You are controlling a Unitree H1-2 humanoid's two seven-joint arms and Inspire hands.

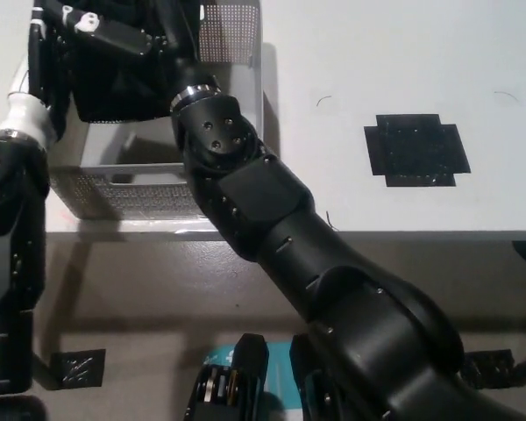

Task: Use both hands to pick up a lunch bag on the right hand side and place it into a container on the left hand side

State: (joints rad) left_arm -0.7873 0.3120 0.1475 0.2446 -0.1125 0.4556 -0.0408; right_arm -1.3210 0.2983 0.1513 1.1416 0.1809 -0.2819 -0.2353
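Lunch bag (114,74): black, held over the container (127,189), the grey mesh bin at the table's (403,70) left end, between both arms. Still held high, above the bin's rim. Right hand (171,35) reaches in along the bag's right side, black on black, so whether the fingers are clamped on the bag or merely alongside cannot be told. Left hand (44,39) mostly hidden at the bag's left edge past the white wrist cuff; finger state likewise cannot be told.

Judged step: lowering and release into the bin, task nearly complete. To do well: keep both sides level so the bag does not tip against one wall; lower until the weight settles on the floor of the bin before withdrawing either hand; draw both hands away together; lift straight up, clear of the mesh rim, to avoid dragging the bin toward the table edge just beside it. Black tape mark (415,151) lies well apart on the right, irrelevant now.
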